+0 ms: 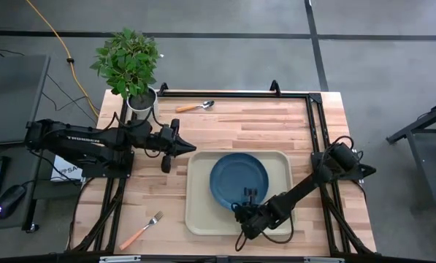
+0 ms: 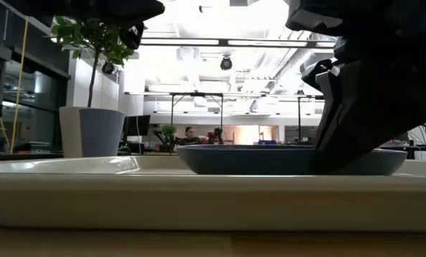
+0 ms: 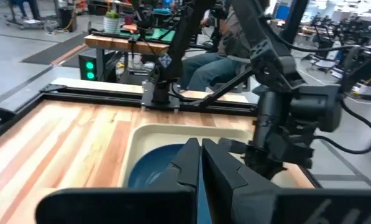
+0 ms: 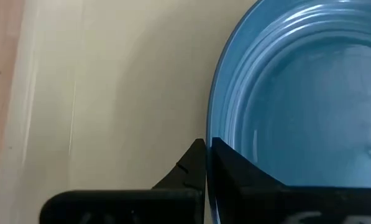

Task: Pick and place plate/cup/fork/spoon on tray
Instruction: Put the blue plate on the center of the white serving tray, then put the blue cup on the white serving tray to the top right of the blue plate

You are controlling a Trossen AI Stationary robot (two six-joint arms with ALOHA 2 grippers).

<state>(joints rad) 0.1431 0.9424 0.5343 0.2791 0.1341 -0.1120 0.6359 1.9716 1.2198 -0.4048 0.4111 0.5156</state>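
While we read the table from left to right, we note:

Fork [image 1: 141, 230]: orange handle, silver tines, on the bare wood near the front edge, left of the tray.

Left gripper [image 1: 191, 149]: we see it hovering just off the tray's left rim, its fingers [image 3: 219, 168] pressed together on nothing.

Spoon [image 1: 196, 107]: orange handle, rounded silver bowl, at the back of the table beside the potted plant [image 1: 130, 66].

Tray [image 1: 199, 212]: beige, rounded corners, low rim, in the middle of the table.

Plate [image 1: 232, 172]: round, dark blue, raised rim, lying inside the tray.

Right gripper [image 1: 250, 195]: at the plate's front rim, fingers [image 4: 235, 177] pinched onto that rim.

Views: only the right wrist view shows us the rim caught between the fingers and the plate's concentric rings; the low view alone shows the plate [image 2: 241, 158] sitting flat.
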